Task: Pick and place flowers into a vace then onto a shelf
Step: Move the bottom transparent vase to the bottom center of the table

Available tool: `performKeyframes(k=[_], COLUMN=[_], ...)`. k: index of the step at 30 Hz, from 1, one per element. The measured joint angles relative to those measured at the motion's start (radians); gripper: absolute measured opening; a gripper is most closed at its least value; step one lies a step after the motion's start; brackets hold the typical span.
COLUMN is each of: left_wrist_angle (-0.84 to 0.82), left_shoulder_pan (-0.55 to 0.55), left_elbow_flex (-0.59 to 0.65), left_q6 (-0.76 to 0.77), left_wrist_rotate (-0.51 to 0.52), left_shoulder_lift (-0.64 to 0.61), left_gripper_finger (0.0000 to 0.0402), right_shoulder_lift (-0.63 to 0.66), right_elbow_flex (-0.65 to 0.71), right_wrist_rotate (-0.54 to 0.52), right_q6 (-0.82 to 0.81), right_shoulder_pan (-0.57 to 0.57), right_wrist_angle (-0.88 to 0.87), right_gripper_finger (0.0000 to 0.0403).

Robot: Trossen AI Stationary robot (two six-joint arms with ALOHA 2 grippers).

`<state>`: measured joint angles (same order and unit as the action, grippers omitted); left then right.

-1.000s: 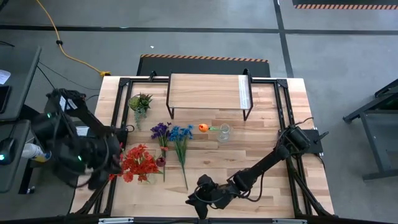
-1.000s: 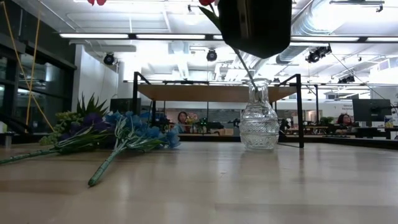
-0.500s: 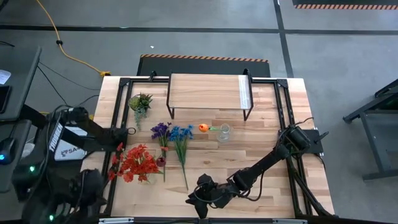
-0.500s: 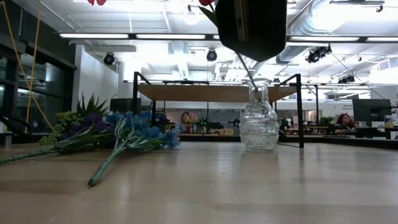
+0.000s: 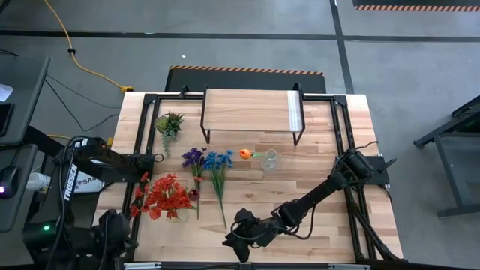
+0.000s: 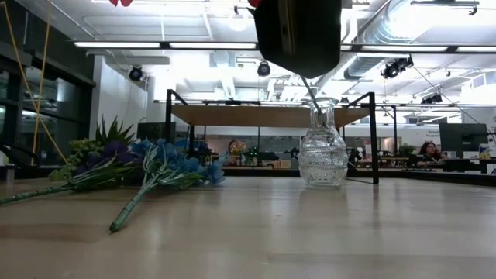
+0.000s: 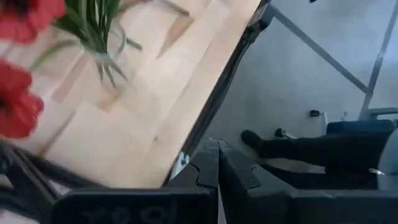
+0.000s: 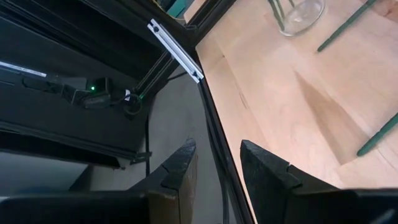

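Observation:
Red flowers [image 5: 166, 196] stand at the table's left, their stems in a clear glass [image 7: 106, 59]. Purple flowers [image 5: 193, 157] and blue flowers [image 5: 219, 159] lie flat on the table at mid-table. An orange flower [image 5: 245, 154] leans out of the glass vase [image 5: 271, 160], its stem in the neck. The shelf [image 5: 251, 111] stands at the far side. My left gripper [image 7: 217, 163] is shut and holds nothing, off the table's near left corner [image 5: 116, 225]. My right gripper [image 8: 217, 165] is open and holds nothing, at the near edge [image 5: 234, 238].
A small green spiky plant [image 5: 169, 122] stands left of the shelf. A black metal frame [image 5: 339, 135] runs along the table's edges. Bare wood lies between the vase and the right side. In the low view my right gripper's dark body [image 6: 298, 35] hangs in front of the vase [image 6: 323, 155].
My left arm has swung away from the red flowers toward the table's near left corner, sinking as it went, and now hangs beyond the table's edge. The red flowers have stayed where they were. My right arm has kept its place.

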<state>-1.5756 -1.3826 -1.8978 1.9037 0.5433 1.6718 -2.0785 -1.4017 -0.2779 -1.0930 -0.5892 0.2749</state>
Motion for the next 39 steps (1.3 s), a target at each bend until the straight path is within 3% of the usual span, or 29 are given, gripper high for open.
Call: performKeyframes(k=[10, 16, 27, 39], left_wrist_angle=[0.011, 0.008, 0.036, 0.028], left_shoulder_pan=[0.095, 0.181, 0.191, 0.166], left_elbow_flex=[0.027, 0.025, 0.023, 0.023], left_q6=[-0.129, -0.246, -0.178, -0.171], left_wrist_rotate=[0.075, 0.0, 0.046, 0.036], left_shoulder_lift=[0.013, 0.023, 0.025, 0.133], left_gripper_finger=[0.0041, 0.0042, 0.0042, 0.0042], right_shoulder_lift=[0.0, 0.0, 0.0, 0.0], right_elbow_flex=[0.0, 0.0, 0.0, 0.0], right_wrist_rotate=[0.004, 0.004, 0.008, 0.008], right_q6=[0.002, 0.007, 0.037, 0.063], right_shoulder_pan=[0.0, 0.0, -0.002, 0.0], right_wrist_angle=[0.0, 0.0, -0.001, -0.009], right_gripper_finger=[0.0114, 0.0114, 0.0114, 0.0114])
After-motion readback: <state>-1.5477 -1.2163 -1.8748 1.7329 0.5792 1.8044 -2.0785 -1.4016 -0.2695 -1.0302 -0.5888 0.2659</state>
